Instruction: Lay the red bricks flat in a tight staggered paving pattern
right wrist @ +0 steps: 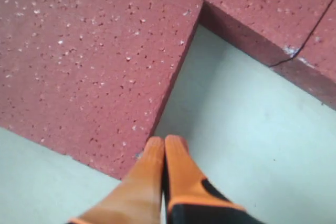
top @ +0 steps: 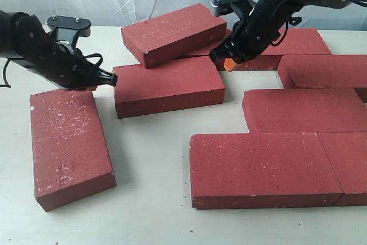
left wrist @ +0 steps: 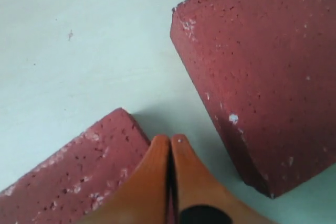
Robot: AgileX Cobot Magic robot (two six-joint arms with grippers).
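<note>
While closed, left claw point(left wrist: 170, 140) between bricks point(left wrist: 262, 77)

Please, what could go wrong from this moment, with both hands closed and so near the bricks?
1. The tilted brick seems to lean on the middle brick; if the middle brick is pushed, the tilted one may slide off and land crooked.
2. The left hand and the right hand, both shut, sit near opposite ends of the middle brick; pushing from both sides could twist it rather than slide it.
</note>
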